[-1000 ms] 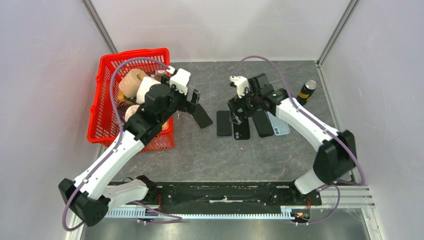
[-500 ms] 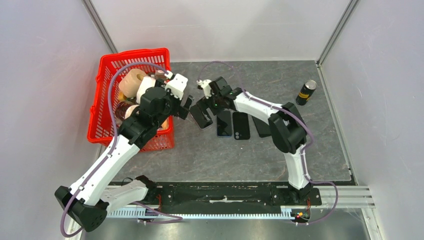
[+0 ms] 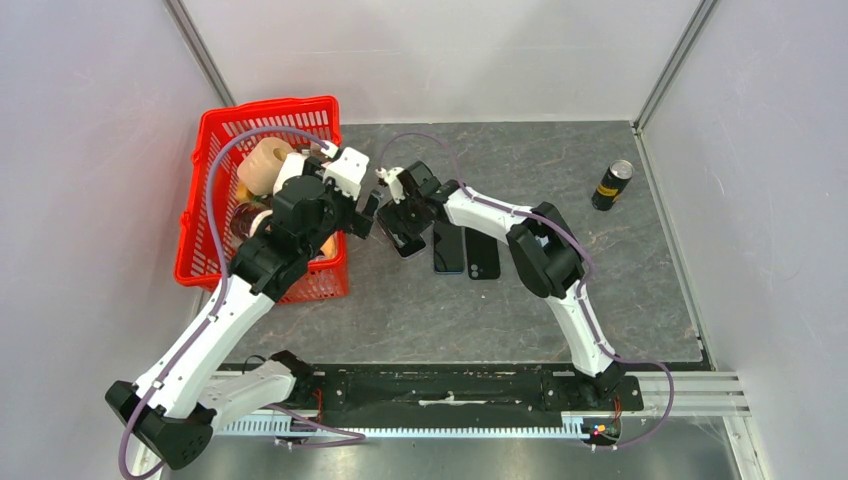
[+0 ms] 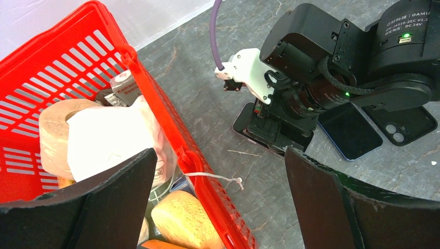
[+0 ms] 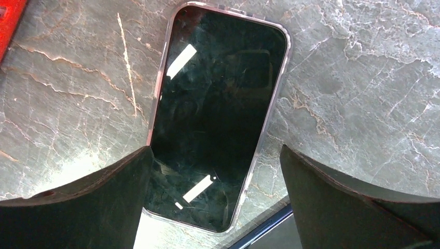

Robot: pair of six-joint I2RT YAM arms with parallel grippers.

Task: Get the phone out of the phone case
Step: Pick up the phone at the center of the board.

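A dark-screened phone in a clear case [image 5: 218,114] lies face up on the grey table. My right gripper [image 5: 215,150] is open and hovers right over it, one finger on each long side, touching nothing. In the top view the phone [image 3: 410,243] shows partly under my right gripper [image 3: 400,213]. My left gripper [image 3: 367,212] is open and empty just left of it, beside the basket. In the left wrist view my left gripper [image 4: 220,153] hangs over the basket rim, and the right gripper [image 4: 306,83] covers most of the phone [image 4: 244,118].
A red basket [image 3: 205,225] with paper rolls and a sponge stands at the left, close to my left arm. Two more phones [image 3: 448,246] [image 3: 482,252] lie just right of the cased phone. A can [image 3: 611,184] stands at the far right.
My right gripper has swung left from the middle phones to above the leftmost cased phone. My left gripper has drawn back slightly toward the basket.
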